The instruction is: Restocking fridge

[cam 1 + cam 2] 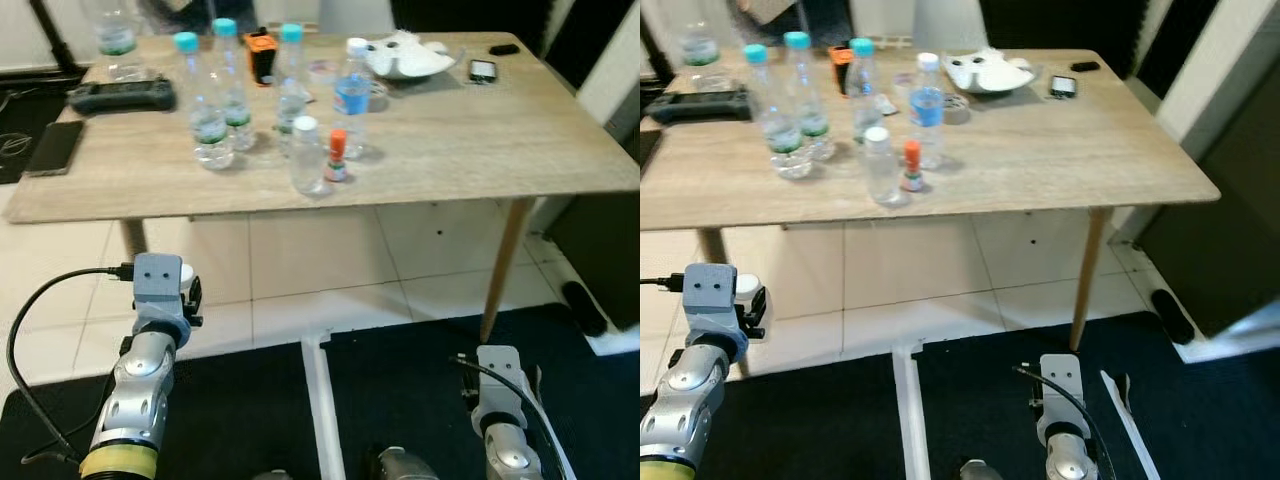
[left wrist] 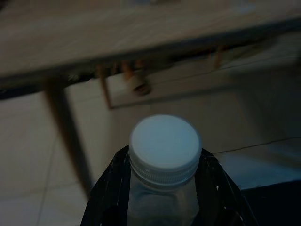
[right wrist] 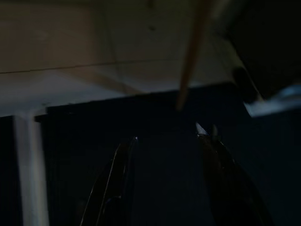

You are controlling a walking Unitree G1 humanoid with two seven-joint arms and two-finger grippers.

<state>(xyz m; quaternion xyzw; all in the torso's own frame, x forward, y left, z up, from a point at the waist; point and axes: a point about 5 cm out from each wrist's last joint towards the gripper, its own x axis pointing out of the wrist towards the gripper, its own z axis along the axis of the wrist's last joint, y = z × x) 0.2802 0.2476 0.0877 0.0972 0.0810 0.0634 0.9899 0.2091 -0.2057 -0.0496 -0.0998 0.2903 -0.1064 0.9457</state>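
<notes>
My left gripper (image 2: 164, 156) is shut on a clear plastic bottle with a white cap (image 2: 164, 141), its black fingers on either side of the neck. It is held low, in front of the wooden table (image 1: 480, 130) and below its edge; the cap (image 1: 185, 272) peeks out beside the left wrist. Several water bottles stand on the table: teal-capped ones (image 1: 207, 120), a blue-labelled one (image 1: 351, 95), a clear white-capped one (image 1: 306, 155) and a small red-capped one (image 1: 338, 155). My right gripper (image 3: 167, 134) hangs open over the dark mat, holding nothing.
A black controller (image 1: 122, 96), a phone (image 1: 55, 147), an orange object (image 1: 261, 55), a white dish (image 1: 405, 55) and another phone (image 1: 482, 70) also lie on the table. A table leg (image 1: 500, 270) stands ahead on the right. Dark mats (image 1: 420, 370) cover the tiled floor.
</notes>
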